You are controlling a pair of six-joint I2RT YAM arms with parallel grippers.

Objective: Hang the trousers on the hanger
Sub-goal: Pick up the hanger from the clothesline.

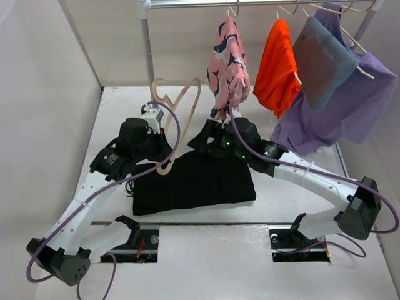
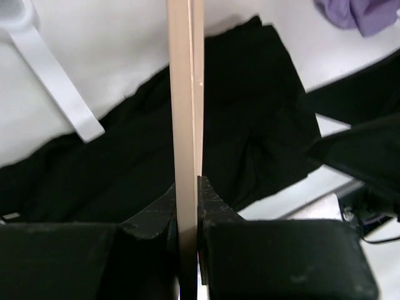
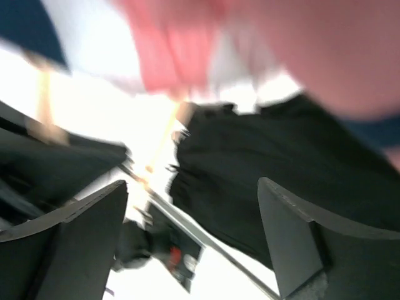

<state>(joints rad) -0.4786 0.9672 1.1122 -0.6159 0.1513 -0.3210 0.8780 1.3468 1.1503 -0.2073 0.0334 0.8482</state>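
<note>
Overhead, the trousers (image 1: 194,181) are seen spread flat at the centre of the table (image 1: 287,200), with the wooden hanger (image 1: 181,106) raised at their upper left edge. Only in the left wrist view is the grip made plain: the left gripper (image 2: 186,187) is clamped tight on the hanger's pale bar, above the black cloth. In the blurred right wrist view, the right gripper (image 3: 192,184) is shown spread wide, nothing held, beneath the pink patterned garment (image 3: 325,56).
</note>
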